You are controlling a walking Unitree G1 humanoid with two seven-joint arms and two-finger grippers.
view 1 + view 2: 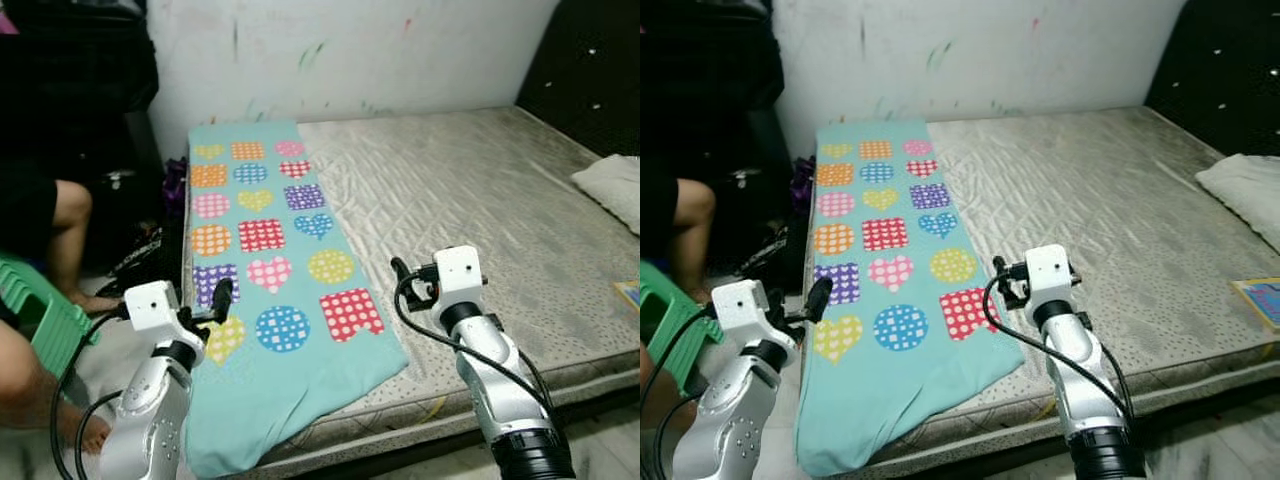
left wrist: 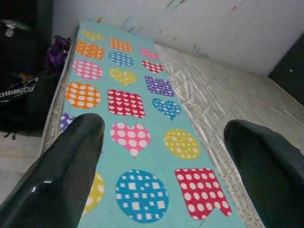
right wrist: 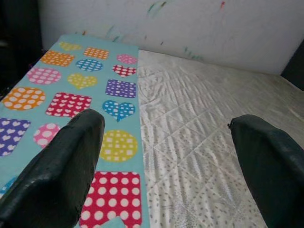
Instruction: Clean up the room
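A teal blanket (image 1: 265, 260) printed with dotted hearts, circles and squares lies flat along the left side of a bare grey mattress (image 1: 480, 200). Its near end hangs over the mattress's front edge. My left gripper (image 1: 216, 303) is held at the blanket's left edge near the front and is open, with nothing between its fingers (image 2: 71, 161). My right gripper (image 1: 404, 278) hovers over the mattress just right of the blanket's near corner. It is open too and empty, its fingers (image 3: 61, 161) spread wide over the blanket (image 3: 71, 95) and the mattress.
A person sits at the left on a green stool (image 1: 40, 315), legs close to my left arm. Dark bags (image 1: 140, 255) and a purple item (image 1: 175, 185) lie beside the bed. A white pillow (image 1: 612, 185) and a colourful book (image 1: 630, 293) are at the mattress's right edge.
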